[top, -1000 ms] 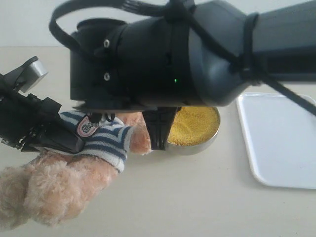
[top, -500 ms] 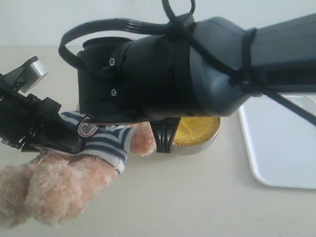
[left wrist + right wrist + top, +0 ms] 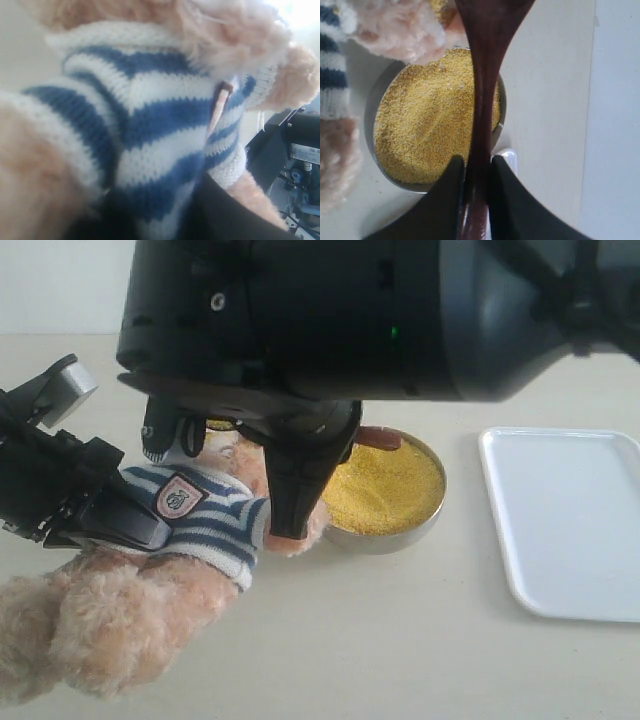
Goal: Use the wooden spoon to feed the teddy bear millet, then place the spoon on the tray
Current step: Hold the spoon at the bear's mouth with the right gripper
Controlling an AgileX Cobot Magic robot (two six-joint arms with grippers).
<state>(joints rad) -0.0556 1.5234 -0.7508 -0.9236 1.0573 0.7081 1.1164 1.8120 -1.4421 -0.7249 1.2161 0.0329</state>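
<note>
The teddy bear (image 3: 190,540) is held up, leaning, at the left, and my left gripper (image 3: 105,515) is shut on its striped shirt (image 3: 150,125). Dark fingers (image 3: 220,215) press into the knit. My right gripper (image 3: 477,167) is shut on the handle of the wooden spoon (image 3: 487,75), which reaches over the millet (image 3: 430,125) toward the bear's fur (image 3: 400,25). From outside, the right gripper (image 3: 300,480) hangs between the bear's head and the metal bowl (image 3: 385,495). Only a reddish bit of spoon (image 3: 380,438) shows there. The tray (image 3: 570,520) lies at the right with nothing on it.
The bulky right arm (image 3: 380,320) fills the top of the exterior view and hides the bear's face. The tray's edge (image 3: 620,100) lies just beyond the bowl. Bare beige tabletop (image 3: 400,640) stretches along the front.
The right arm has swung up and closer to the camera, uncovering more of the bowl of millet. Its fingers now hang by the bear's head. The left arm and bear have stayed put.
</note>
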